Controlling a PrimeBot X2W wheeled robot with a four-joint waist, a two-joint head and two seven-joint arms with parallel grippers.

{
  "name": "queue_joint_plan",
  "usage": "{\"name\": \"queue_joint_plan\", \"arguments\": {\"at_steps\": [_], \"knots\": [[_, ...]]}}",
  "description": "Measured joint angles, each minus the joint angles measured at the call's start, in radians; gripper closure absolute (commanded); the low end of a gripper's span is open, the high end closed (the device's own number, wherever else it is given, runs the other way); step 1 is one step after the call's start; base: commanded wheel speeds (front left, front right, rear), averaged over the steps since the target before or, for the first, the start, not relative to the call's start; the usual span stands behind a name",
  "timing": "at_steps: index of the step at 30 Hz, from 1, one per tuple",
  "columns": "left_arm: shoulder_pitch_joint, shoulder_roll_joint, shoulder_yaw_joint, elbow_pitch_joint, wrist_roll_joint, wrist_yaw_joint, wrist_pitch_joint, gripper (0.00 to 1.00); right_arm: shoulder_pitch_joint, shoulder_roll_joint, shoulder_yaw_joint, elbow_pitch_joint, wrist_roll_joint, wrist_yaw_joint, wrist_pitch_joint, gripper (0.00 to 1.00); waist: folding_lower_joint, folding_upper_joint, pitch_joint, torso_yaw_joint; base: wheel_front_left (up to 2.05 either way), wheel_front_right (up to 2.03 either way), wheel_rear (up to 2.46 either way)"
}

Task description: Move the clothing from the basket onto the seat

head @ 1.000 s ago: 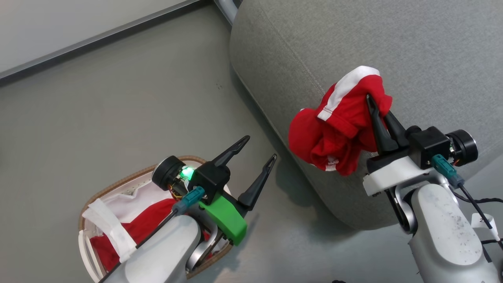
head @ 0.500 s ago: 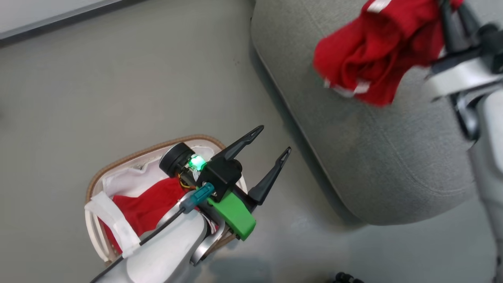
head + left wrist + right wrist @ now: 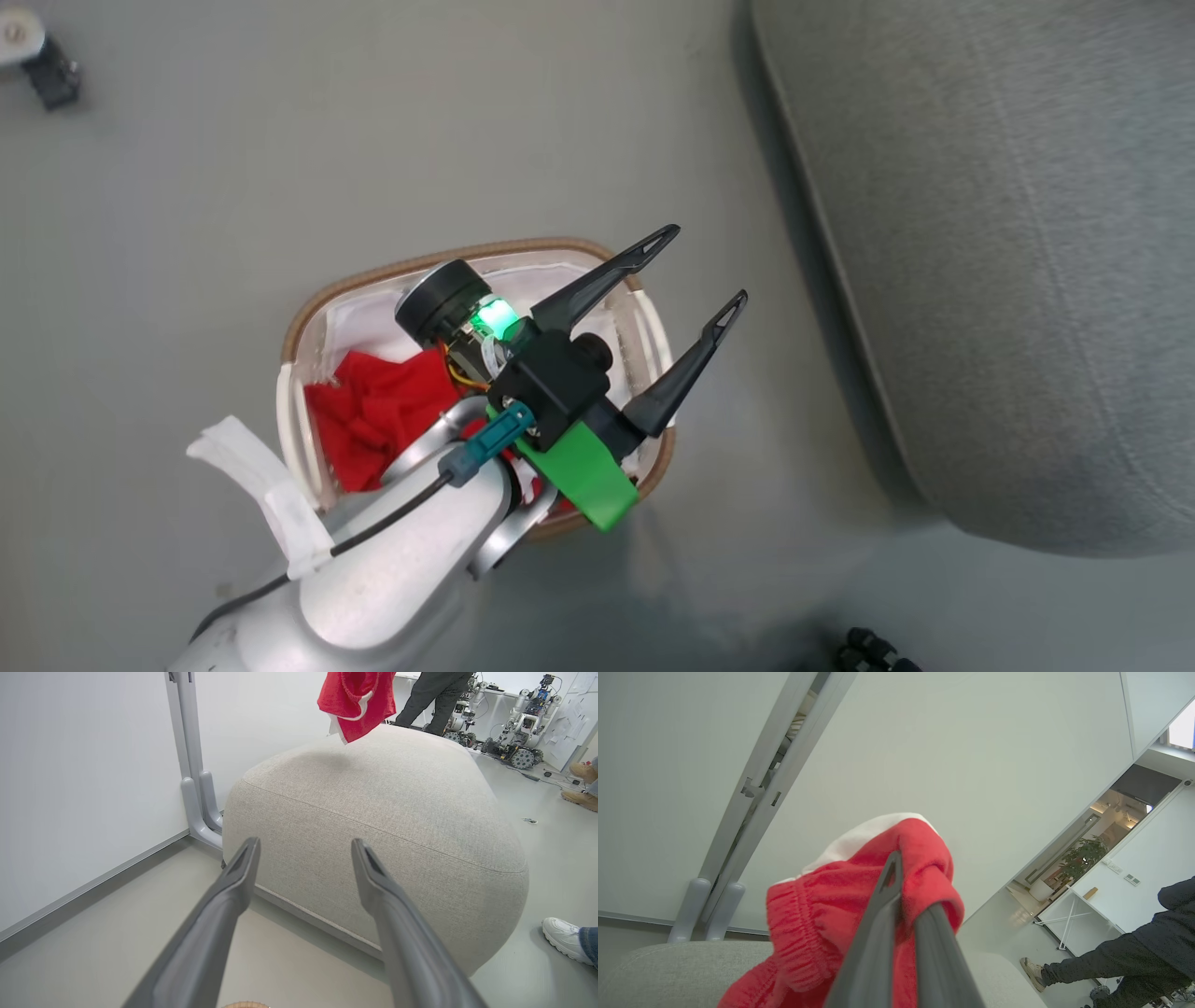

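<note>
The basket (image 3: 373, 278) stands on the floor left of the seat (image 3: 980, 233), with red clothing (image 3: 373, 420) bunched in its white liner. My left gripper (image 3: 705, 266) hangs open and empty above the basket's right end, fingers pointing at the seat (image 3: 373, 802). In its wrist view the left gripper (image 3: 304, 844) frames the seat's near side. A red and white garment (image 3: 357, 700) hangs above the seat's far top. My right gripper (image 3: 901, 872) is shut on that garment (image 3: 859, 891), which drapes over its fingers above the seat (image 3: 668, 970).
A grey wall post (image 3: 196, 765) stands behind the seat's left end. A person (image 3: 1148, 952) stands beyond the seat, and a white shoe (image 3: 565, 940) rests on the floor at its right. Other robots (image 3: 523, 742) are parked at the back right.
The head camera has swung toward the basket, so the right gripper with its red garment has passed out of that view's top right. My left gripper stays open over the basket.
</note>
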Motion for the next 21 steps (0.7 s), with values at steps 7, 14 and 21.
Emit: {"name": "queue_joint_plan", "arguments": {"at_steps": [7,14,21], "knots": [[-0.035,-0.003,0.000,-0.018,0.023,0.010,-0.006,0.00,0.014,0.033,-0.049,0.168,0.001,0.000,0.001,1.00,0.0001,0.0000,0.105,0.065,0.00,0.00,0.00],[-0.040,-0.005,-0.002,-0.011,0.026,0.016,-0.015,0.00,0.060,0.133,-0.074,0.299,-0.017,0.000,-0.067,1.00,0.0001,0.0000,0.180,0.102,0.00,0.00,0.00],[-0.046,0.004,0.000,-0.006,0.025,0.018,-0.015,0.00,0.086,0.189,-0.113,0.357,-0.024,0.000,-0.122,0.00,0.0001,0.0000,0.188,0.082,0.00,0.00,0.00]]}}
